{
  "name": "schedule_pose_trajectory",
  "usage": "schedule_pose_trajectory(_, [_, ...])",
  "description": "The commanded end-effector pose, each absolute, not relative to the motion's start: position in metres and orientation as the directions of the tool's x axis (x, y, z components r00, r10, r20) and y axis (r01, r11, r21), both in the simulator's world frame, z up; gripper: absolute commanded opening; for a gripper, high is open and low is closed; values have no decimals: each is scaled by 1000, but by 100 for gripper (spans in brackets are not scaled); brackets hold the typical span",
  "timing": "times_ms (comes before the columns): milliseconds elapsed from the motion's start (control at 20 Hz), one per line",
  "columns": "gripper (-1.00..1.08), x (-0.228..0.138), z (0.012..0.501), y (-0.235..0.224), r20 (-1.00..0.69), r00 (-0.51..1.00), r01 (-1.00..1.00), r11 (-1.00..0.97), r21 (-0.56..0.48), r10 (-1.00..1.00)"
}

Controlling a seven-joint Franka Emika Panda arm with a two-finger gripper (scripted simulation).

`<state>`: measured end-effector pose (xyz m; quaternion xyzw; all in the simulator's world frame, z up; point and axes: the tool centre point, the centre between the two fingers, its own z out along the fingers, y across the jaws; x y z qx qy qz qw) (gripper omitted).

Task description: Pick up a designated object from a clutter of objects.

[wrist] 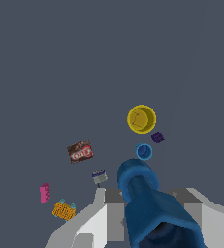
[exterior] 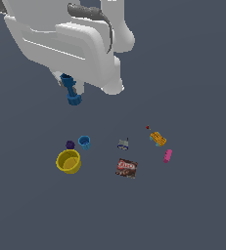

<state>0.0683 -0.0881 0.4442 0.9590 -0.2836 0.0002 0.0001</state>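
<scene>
The designated object (exterior: 70, 90), a dark blue dumbbell-like piece, hangs in the air well above the floor, held in my gripper (exterior: 67, 83), which is shut on its upper end. In the wrist view the same piece (wrist: 145, 196) fills the space between my two grey fingers (wrist: 111, 213) and points down toward the clutter. Below it in the exterior view lie the yellow bowl (exterior: 68, 161), the blue cup (exterior: 84, 142) and the purple blob (exterior: 70, 144).
Further toward the exterior view's right lie a grey piece (exterior: 123, 144), a brown packet (exterior: 126, 168), an orange block (exterior: 158, 139), a pink capsule (exterior: 168, 156) and a tiny red dot (exterior: 147, 127). The white arm (exterior: 70, 39) fills the upper part of that view.
</scene>
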Motion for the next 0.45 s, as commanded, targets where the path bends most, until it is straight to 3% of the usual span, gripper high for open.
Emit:
schedule_pose_trajectory(0, [-100, 71, 451, -88, 0, 839, -544, -839, 0, -544])
schedule_pose_trajectory(400, [-100, 75, 459, -87, 0, 839, -544, -839, 0, -544])
